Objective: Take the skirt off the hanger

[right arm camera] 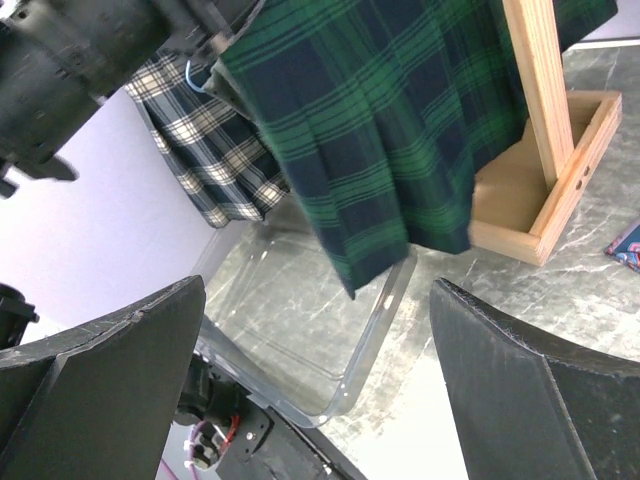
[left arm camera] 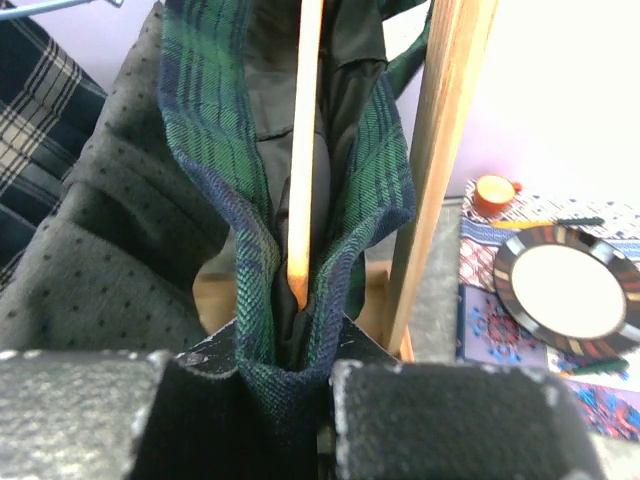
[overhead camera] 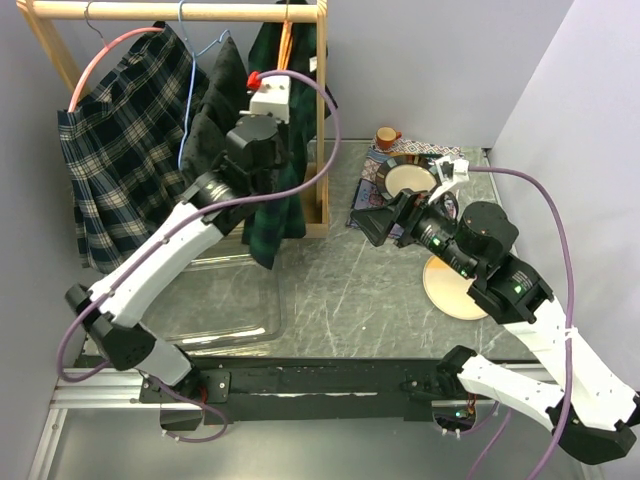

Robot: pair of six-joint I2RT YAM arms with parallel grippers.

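The green tartan skirt (overhead camera: pixel 275 225) hangs at the right end of the wooden rack (overhead camera: pixel 321 120). Its waist is up on the orange hanger (left arm camera: pixel 303 150) and its hem is down, so its long axis runs close to vertical. The lower corner of the hem hangs by the corner of the clear bin (overhead camera: pixel 220 300) that sits on the counter (overhead camera: pixel 340 290).

The left gripper (left arm camera: pixel 322 390) is clamped on the waistband. In the left wrist view, a fold of tartan is pinched between the two pads (left arm camera: pixel 450 420). The hanger's arm ends just above the pinch, inside the gaping waist. In the top view the wrist covers that contact.

The right gripper (overhead camera: pixel 372 225) has its jaws spread wide and holds nothing. It points left toward the skirt's lower half, near it but apart. Its wrist view shows the pleats slanting down to the lower right and the hem's free corner in front of the bin's rim. The overhead view shows the pleats and hem less clearly.

On the skirt's right, the rack's upright post stands just beside the cloth. On its left, a dark dotted garment (left arm camera: pixel 100 250) presses against it, with a navy-and-white plaid skirt (overhead camera: pixel 120 150) beyond. Bare counter lies in front of the rack, between the bin and the plate (overhead camera: pixel 410 178).
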